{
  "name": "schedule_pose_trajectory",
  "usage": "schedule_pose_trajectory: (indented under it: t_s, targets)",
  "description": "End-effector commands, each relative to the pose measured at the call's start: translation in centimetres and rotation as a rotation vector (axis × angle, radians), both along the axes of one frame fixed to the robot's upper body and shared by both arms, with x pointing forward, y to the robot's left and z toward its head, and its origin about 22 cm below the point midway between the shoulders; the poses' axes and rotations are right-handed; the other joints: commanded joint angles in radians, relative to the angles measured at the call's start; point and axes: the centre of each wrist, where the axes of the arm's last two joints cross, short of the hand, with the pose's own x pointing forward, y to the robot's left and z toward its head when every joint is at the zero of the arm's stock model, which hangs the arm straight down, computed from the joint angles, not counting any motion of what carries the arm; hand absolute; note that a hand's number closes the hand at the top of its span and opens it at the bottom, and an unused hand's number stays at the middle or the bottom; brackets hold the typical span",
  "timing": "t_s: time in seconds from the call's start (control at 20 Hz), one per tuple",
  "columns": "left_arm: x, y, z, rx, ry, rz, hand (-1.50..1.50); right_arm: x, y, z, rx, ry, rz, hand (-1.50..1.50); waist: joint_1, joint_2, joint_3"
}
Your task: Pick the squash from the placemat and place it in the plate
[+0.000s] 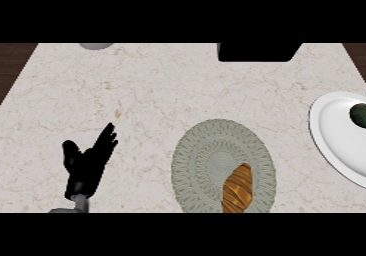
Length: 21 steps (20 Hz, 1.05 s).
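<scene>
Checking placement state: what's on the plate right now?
A dark green round item sits on the white plate, near its right side; the view's edge cuts it off, so its full shape is hidden. The orange-brown loaf lies on the placemat.

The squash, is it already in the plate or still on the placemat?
In the plate: the dark green squash lies on the white plate, at the right edge. The placemat holds only a brown loaf.

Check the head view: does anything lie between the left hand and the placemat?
No. In the head view, only bare marble counter separates the open left hand from the round placemat. The brown item lies on the mat's lower right part.
</scene>
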Motion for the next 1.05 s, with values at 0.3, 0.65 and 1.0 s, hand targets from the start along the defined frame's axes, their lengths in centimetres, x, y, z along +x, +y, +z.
schedule_pose_trajectory:
  t_s: [0.3,0.65,1.0]
  targets:
    - [-0.7,1.6,0.4,0.000,0.021,0.001,0.00,-8.4,-1.7,-2.3,0.016,0.054,0.180,-1.50,-0.008,-0.004,-0.003]
    - [-0.2,0.7,0.0,0.004,0.012,-0.004,0.00,-12.3,-0.7,-2.8,-0.059,0.132,0.184,-1.50,-0.011,-0.004,-0.003]
    - [-0.9,-0.2,0.7,0.004,0.013,0.009,0.00,-16.2,0.3,-3.7,-0.049,0.151,0.180,-1.50,-0.007,-0.003,-0.002]
